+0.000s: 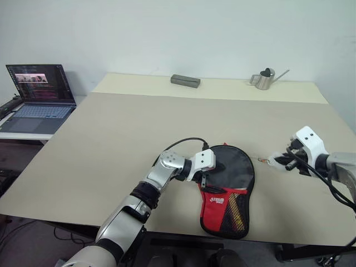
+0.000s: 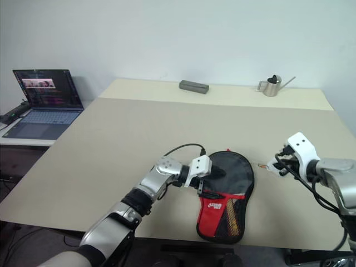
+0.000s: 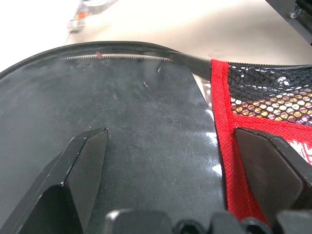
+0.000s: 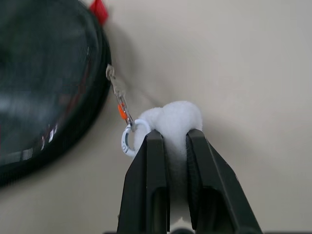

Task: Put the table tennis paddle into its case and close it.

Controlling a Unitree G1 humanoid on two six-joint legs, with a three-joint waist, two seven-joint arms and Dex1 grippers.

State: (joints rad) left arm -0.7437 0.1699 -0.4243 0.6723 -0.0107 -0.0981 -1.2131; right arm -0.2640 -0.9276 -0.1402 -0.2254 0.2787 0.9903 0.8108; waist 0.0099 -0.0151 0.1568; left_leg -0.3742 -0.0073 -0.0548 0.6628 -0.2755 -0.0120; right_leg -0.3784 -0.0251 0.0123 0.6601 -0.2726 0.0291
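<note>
The case (image 1: 238, 167) lies flat near the table's front edge, black rounded head away from me, red part with mesh pocket (image 1: 236, 208) toward me. My left gripper (image 1: 214, 173) rests open on the black head, one finger (image 3: 83, 161) on the black fabric and the other by the red seam (image 3: 222, 122). To the right of the case, my right gripper (image 4: 174, 134) is shut on the white pom-pom (image 4: 180, 114). A small chain and ring (image 4: 124, 109) link the pom-pom to the case's rim. The table tennis paddle is hidden.
A grey block (image 1: 185, 80) and a small metal watering can (image 1: 266, 79) stand at the far side of the beige table (image 1: 111, 144). An open laptop (image 1: 39, 97) sits on a low side table at the left.
</note>
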